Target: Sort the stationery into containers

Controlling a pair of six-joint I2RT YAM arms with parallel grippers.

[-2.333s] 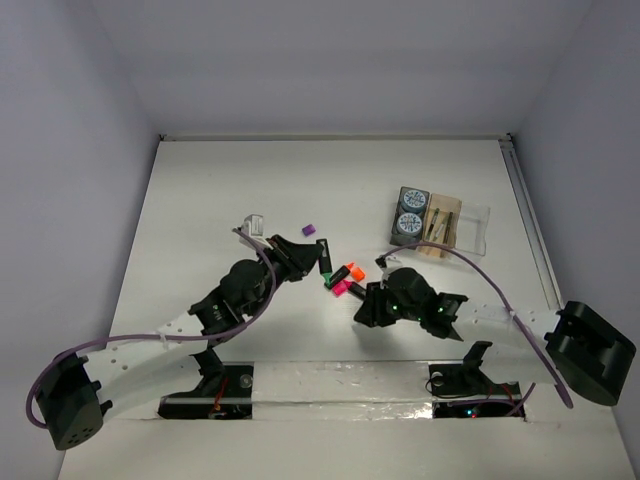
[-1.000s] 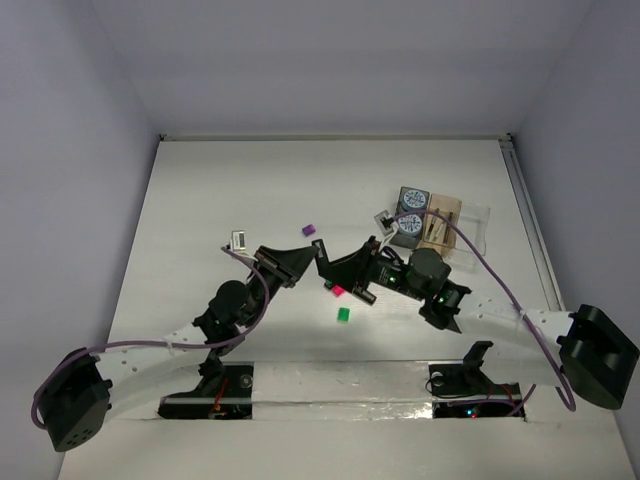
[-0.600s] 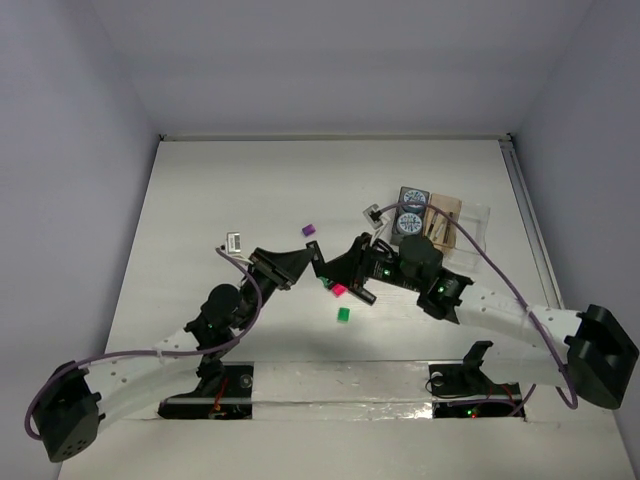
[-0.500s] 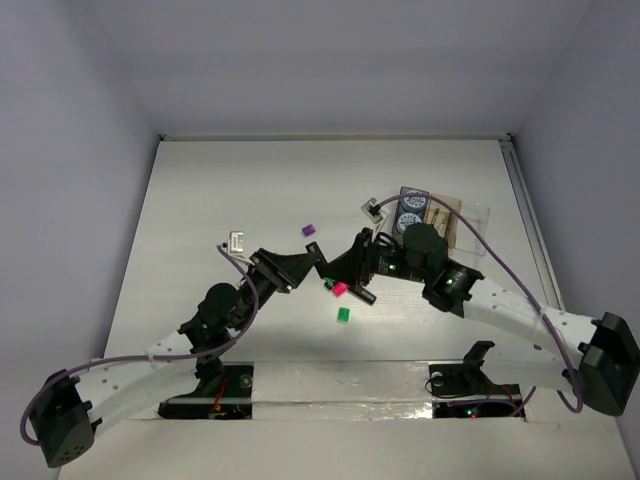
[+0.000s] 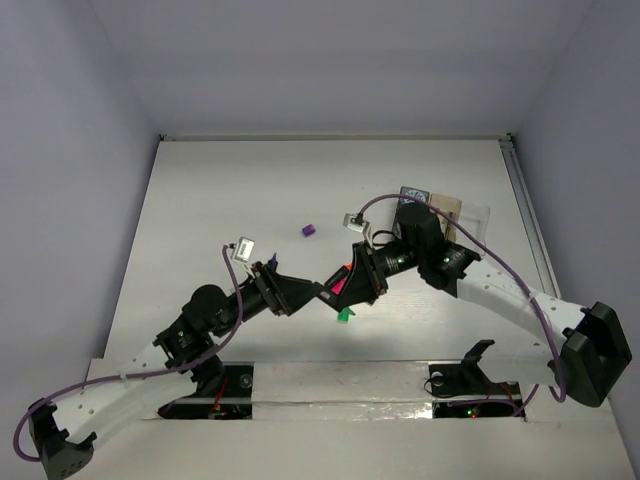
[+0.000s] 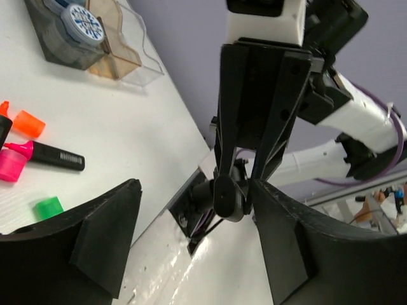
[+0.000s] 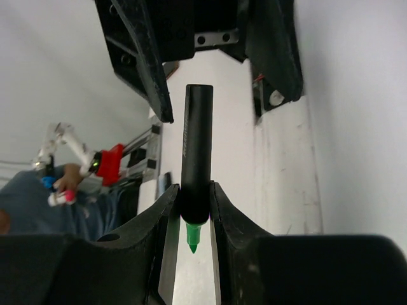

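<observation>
The left gripper (image 6: 194, 244) is spreading its jaws wide around the green-tipped highlighter (image 7: 196, 140), which the right gripper (image 7: 194, 198) is pinching in mid-air. At its 2 o'clock, the grey holder (image 6: 60, 49) is housing round pieces (image 6: 82, 14). The purple cap (image 5: 309, 229) at 11 o'clock, the green cap (image 5: 345, 314) and the pink highlighter (image 6: 38, 155) are lying loose, so most sorting is likely waiting.

The two arms meet over the middle of the table (image 5: 220, 190), so that spot is crowded. The left gripper (image 5: 318, 293) has its fingers spread wide, and the black marker (image 7: 194, 159) held by the right gripper (image 5: 352, 283) pokes into the gap between them. Right below lie a green cap (image 5: 343, 315) and a pink marker (image 6: 41, 155). The clear box (image 5: 470, 222) sits behind the right arm. The far and left sides have lots of room, with just a purple cap (image 5: 309, 229) there.
</observation>
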